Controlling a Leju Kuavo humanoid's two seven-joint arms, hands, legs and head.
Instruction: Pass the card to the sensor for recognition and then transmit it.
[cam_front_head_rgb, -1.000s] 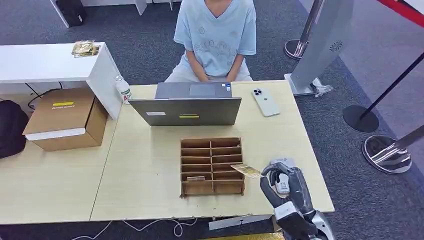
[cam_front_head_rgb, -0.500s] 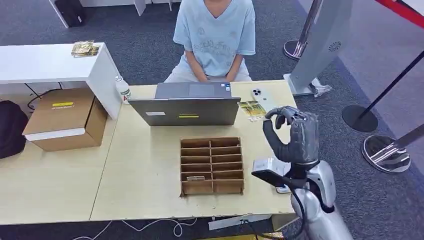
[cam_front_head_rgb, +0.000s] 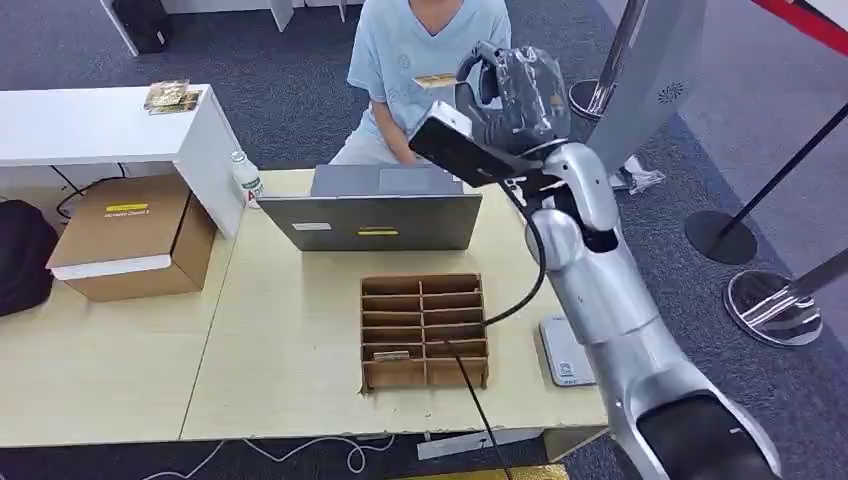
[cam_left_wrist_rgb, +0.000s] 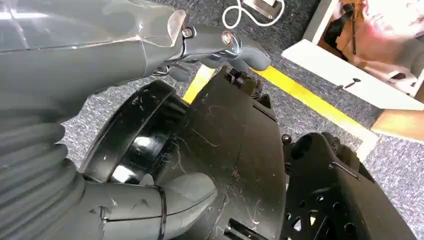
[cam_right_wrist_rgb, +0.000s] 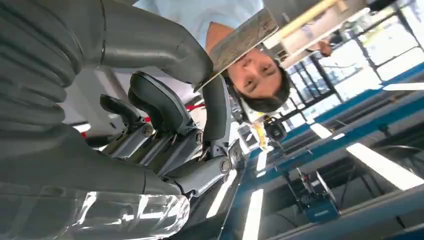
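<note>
1. Your right hand (cam_front_head_rgb: 515, 85) is raised high over the far edge of the table (cam_front_head_rgb: 280, 350), at about 12 o'clock from the wooden sorter (cam_front_head_rgb: 424, 331), and it sits in front of the person's (cam_front_head_rgb: 400, 50) light blue shirt.
2. That hand is grasping the card (cam_front_head_rgb: 434, 80): in the right wrist view you see the card (cam_right_wrist_rgb: 240, 42) pinched between the thick thumb and a dark finger, its free end sticking out toward the person.
3. In the head view the card shows as a small yellowish strip at 9 o'clock from the hand, held against the shirt's chest.
4. The grey sensor pad (cam_front_head_rgb: 565, 350) lies flat on the table just beside the sorter, at its 3 o'clock, and your silver forearm crosses above it.
5. The open laptop (cam_front_head_rgb: 372, 215) stands at 12 o'clock from the sorter, its lid back facing you.
6. A cardboard box (cam_front_head_rgb: 130, 235) rests at 9 o'clock from the laptop, below the white side desk (cam_front_head_rgb: 100, 125), with a small bottle (cam_front_head_rgb: 246, 180) between the box and the laptop.
7. Your left hand (cam_left_wrist_rgb: 150, 45) appears in the left wrist view, hanging over grey carpet and a yellow floor line; you cannot tell from it whether the fingers are clenched or released.
</note>
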